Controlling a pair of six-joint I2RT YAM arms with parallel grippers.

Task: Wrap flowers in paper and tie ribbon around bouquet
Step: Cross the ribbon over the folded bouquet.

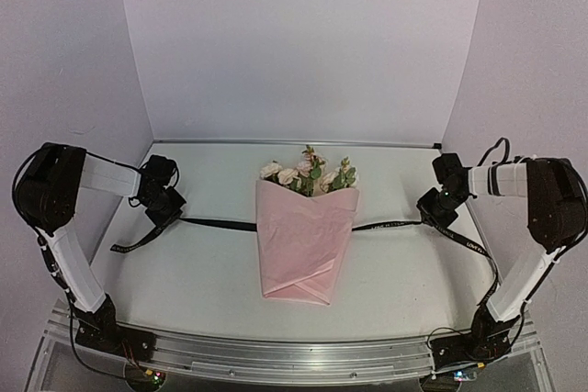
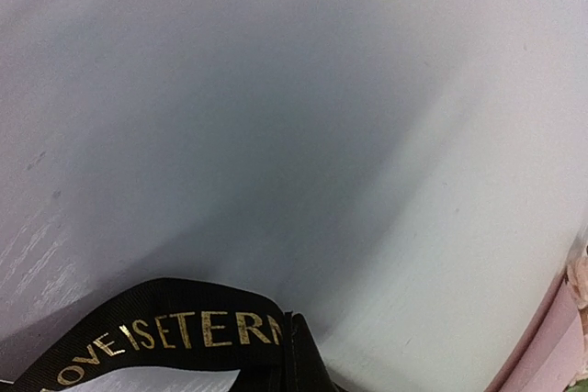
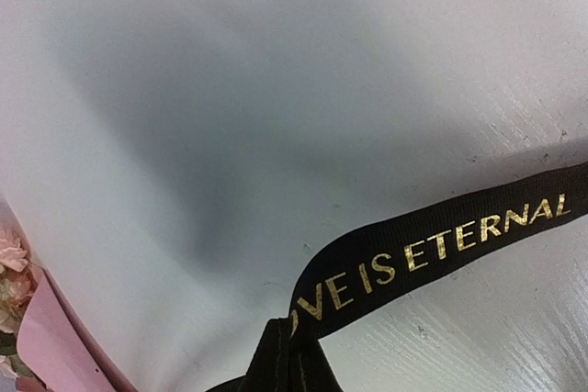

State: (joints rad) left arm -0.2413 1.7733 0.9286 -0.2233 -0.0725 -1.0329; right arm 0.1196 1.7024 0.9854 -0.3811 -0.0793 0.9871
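Two arms, one ribbon: from my remote station I read the overhead view as follows. The bouquet [image 1: 306, 227] lies flat at the middle of the table [image 1: 202, 273], its pink paper [image 1: 308, 254] folded into a cone with the pointed end toward the arm bases and the flowers [image 1: 308, 174] spilling out toward the far wall. The black ribbon [image 1: 219, 224] runs crosswise, passing out of sight at the paper's left edge and reappearing at its right edge (I cannot see the stretch between). The left gripper [image 1: 165, 211] is clenched on the ribbon well to the left of the cone, a loose tail trailing down toward the near left. The right gripper [image 1: 430, 212] is likewise clamped on the ribbon to the right of the cone, its tail running toward the right arm's base. In each wrist view the ribbon, gold-lettered, rises from the bottom edge, with a sliver of pink paper at one lower corner.
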